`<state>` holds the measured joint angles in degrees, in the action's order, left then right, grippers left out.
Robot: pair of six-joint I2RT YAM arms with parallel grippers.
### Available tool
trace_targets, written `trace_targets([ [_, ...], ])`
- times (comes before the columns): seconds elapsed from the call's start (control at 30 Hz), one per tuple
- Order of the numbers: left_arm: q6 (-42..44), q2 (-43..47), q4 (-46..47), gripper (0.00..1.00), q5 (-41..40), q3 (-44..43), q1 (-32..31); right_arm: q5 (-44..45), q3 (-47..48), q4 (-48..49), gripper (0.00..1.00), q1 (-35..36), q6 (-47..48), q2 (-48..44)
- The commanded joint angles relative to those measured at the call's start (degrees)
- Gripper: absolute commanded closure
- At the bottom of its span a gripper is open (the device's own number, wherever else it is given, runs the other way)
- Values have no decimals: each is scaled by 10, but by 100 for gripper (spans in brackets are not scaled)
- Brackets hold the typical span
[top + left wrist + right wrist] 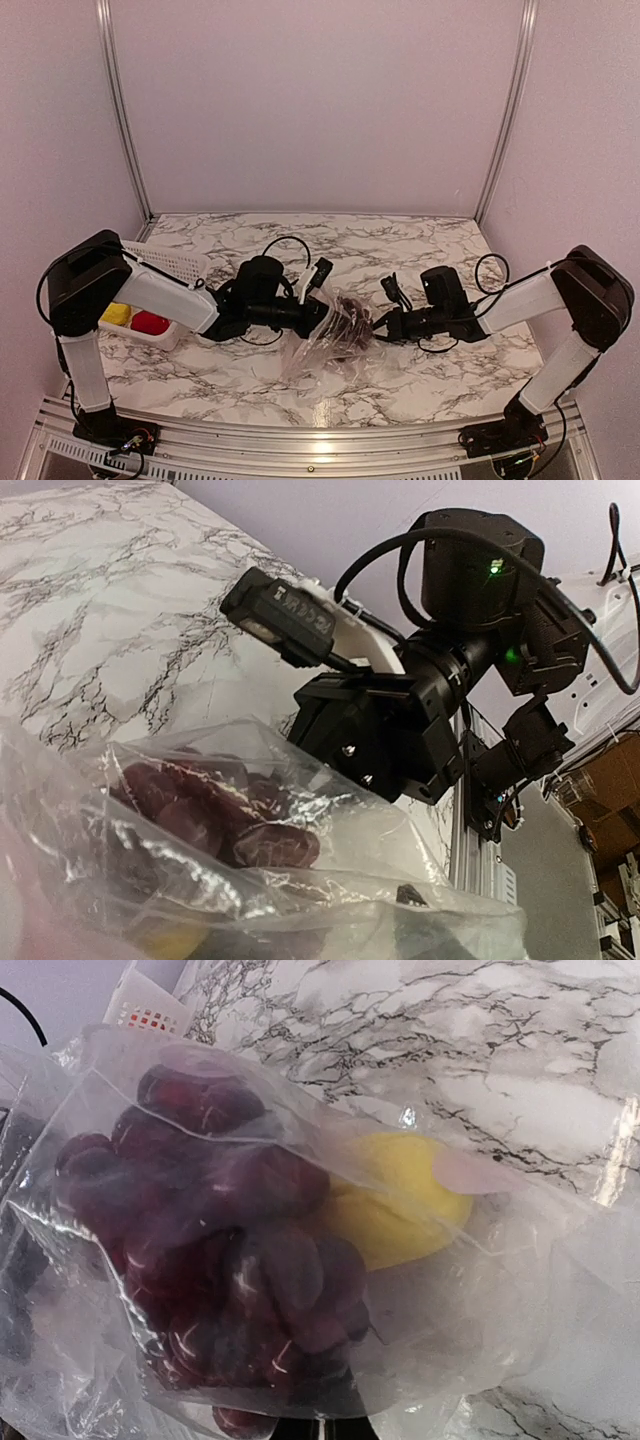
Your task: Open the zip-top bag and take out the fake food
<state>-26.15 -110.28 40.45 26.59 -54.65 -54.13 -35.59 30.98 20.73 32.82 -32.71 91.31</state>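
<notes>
I had right gripper clamped on the zip-top bag mid-table, opposite left gripper, likely to spread the mouth; left's grip hidden, couldn't tell. Inside: grape bunch, yellow piece.

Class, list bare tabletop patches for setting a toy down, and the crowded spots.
Free: the far table strip beyond the left gripper and right gripper; the near strip in front of the zip-top bag. Crowded: centre, where both meet the bag; left edge, by the basket.
</notes>
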Motion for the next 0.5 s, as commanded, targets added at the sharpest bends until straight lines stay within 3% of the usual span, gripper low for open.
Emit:
trace_targets([
  [0.0,74,71,-91,53,-20,-26,-11,-4,26,-16,100,14,13,8],
  [0.23,225,78,-302,54,-124,-76,-20,-4,34,-30,100,16,24,5],
  [0.47,342,101,-372,57,-163,-35,-19,7,21,-28,100,16,26,10],
])
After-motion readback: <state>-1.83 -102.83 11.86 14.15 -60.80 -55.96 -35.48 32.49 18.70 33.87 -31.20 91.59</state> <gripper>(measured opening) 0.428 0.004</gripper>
